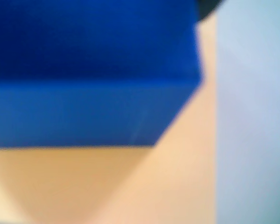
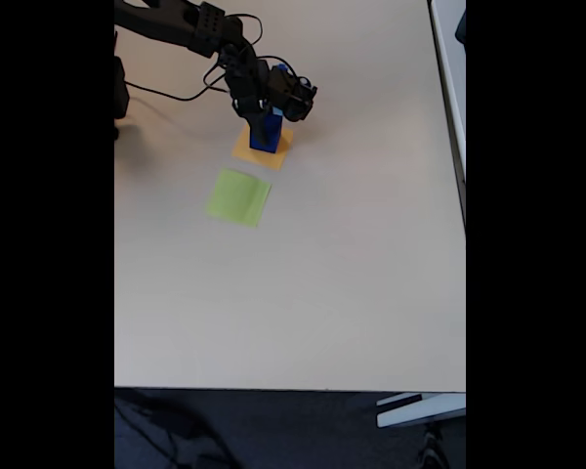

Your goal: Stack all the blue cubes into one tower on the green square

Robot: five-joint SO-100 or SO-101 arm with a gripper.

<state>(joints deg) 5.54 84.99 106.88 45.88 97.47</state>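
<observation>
In the fixed view a dark blue cube stands on an orange-yellow square (image 2: 262,149) near the table's far side. My gripper (image 2: 272,115) reaches down from the upper left onto that cube; its jaws are too small and dark to read. The wrist view is blurred and very close: a blue cube (image 1: 84,79) covers the upper left, with orange paper (image 1: 107,186) below it. The green square (image 2: 238,196) lies bare, just in front and to the left of the orange one.
A pale blue flat area (image 1: 252,116) borders the orange paper on the right of the wrist view. The arm (image 2: 176,24) and its cables (image 2: 176,96) cross the far left of the beige table (image 2: 352,293). The table's front edge meets dark floor.
</observation>
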